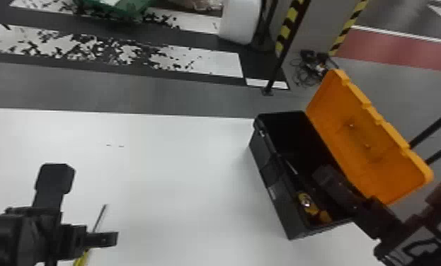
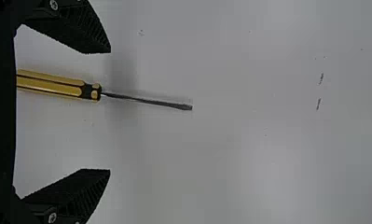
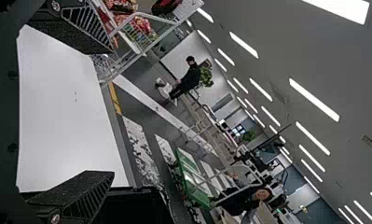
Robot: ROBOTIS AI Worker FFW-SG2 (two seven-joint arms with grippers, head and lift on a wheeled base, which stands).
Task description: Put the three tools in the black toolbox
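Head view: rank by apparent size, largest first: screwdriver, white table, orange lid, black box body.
1. White table
2. Orange lid and black box body: too alike to rank
3. Screwdriver, partly covered

Grey floor (image 1: 124,92), red band (image 1: 400,49); white tabletop (image 1: 177,159); yellow-black striped post (image 1: 287,27); strip lights (image 3: 314,100) along grey ceiling (image 3: 342,56).

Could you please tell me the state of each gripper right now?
Left gripper: open, holding nothing, jaws apart over the screwdriver.
Right gripper: open and empty.
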